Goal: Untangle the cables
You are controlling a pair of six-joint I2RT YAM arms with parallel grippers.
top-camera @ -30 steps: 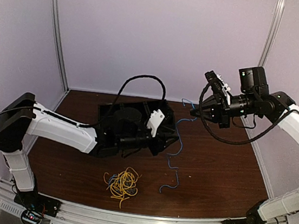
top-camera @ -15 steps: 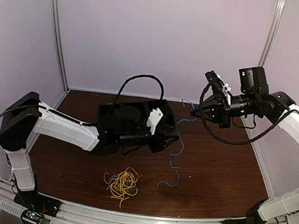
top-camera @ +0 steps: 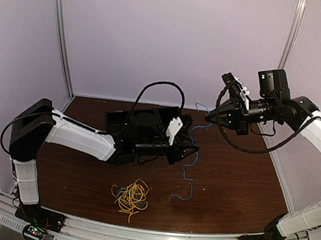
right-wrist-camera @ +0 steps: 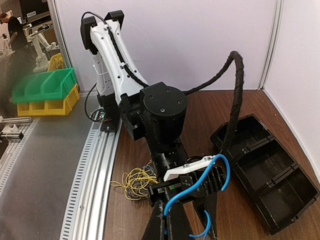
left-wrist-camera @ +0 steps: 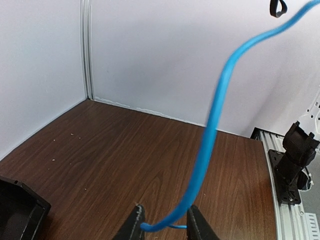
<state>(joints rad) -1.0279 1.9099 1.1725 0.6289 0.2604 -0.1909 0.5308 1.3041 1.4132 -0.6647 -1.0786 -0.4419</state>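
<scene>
Right claw (top-camera: 208, 119): clamped on blue cable (left-wrist-camera: 212, 125), held above table (left-wrist-camera: 115, 150).
Left claw (left-wrist-camera: 165, 226): fingertips apart, blue cable running between them.
Yellow bundle (top-camera: 132, 195): lay on table, apart.

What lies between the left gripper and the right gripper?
The blue cable runs from the right gripper down to the left gripper; the top external view shows it.

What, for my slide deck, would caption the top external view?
Right gripper holds the blue cable aloft; it passes through the open left gripper, yellow bundle lying on the table.
</scene>
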